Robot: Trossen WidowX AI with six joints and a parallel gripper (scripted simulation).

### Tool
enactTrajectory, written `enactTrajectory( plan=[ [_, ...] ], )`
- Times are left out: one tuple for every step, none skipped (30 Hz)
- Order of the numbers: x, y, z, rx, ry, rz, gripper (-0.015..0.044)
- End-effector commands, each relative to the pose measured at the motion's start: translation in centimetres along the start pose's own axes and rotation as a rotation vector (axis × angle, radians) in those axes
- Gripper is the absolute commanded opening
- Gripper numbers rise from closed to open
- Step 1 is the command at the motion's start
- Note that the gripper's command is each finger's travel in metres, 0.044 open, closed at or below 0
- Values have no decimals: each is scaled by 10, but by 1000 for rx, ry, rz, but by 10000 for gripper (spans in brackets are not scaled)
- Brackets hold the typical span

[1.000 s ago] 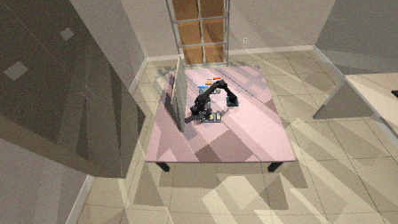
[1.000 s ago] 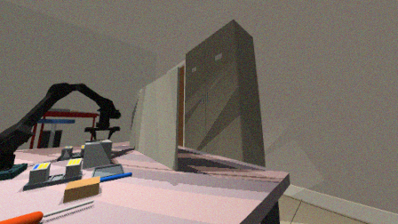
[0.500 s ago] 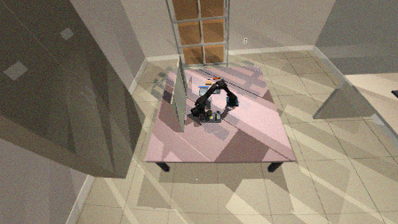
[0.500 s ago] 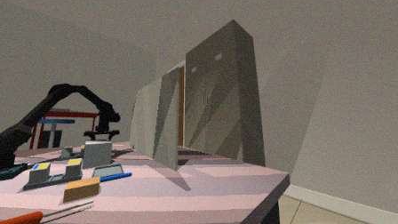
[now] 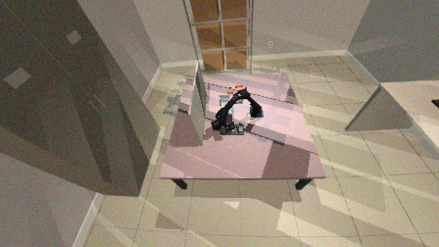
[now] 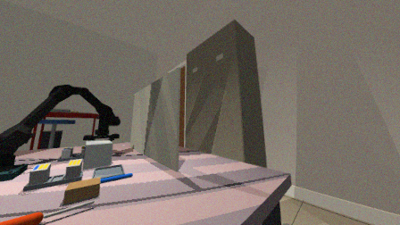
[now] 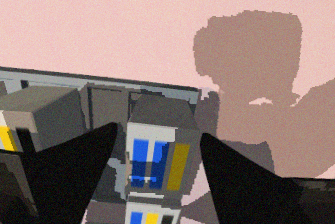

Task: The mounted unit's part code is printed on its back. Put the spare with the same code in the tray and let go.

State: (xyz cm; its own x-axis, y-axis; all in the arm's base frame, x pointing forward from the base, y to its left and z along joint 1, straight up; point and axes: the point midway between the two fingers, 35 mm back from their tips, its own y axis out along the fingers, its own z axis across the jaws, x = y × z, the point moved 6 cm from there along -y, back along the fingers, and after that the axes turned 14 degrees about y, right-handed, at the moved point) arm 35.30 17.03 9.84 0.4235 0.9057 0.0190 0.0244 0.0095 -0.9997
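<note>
My gripper is open and points down over the rack. In the wrist view its fingertips stand on either side of a grey spare with two blue bars and one yellow bar; no grip on it shows. A second spare, with yellow bars and a black one, is to the left. Another spare with blue, yellow and black bars shows at the bottom edge. The grey mounted unit stands beyond the shallow tray, its printed back not readable.
Another rack holds spares with blue and yellow labels. A blue pen-like thing lies by the tray. A tan block and an orange object lie nearby. A tall upright panel stands beside the work area.
</note>
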Motion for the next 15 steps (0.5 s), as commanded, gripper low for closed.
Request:
enactTrajectory(
  plan=[
    [0,2,1,1,1,0,300],
    [0,0,0,0,0,0,274],
    [0,0,0,0,0,0,247],
    [0,0,0,0,0,0,221],
    [0,0,0,0,0,0,195],
    [0,0,0,0,0,0,169],
    [0,0,0,0,0,0,162],
    [0,0,0,0,0,0,155],
    [0,0,0,0,0,0,149],
    [0,0,0,0,0,0,142],
    [0,0,0,0,0,0,135],
    [0,0,0,0,0,0,129],
    [0,0,0,0,0,0,122],
    [0,0,0,0,0,0,96],
    [0,0,0,0,0,0,70]
  ],
)
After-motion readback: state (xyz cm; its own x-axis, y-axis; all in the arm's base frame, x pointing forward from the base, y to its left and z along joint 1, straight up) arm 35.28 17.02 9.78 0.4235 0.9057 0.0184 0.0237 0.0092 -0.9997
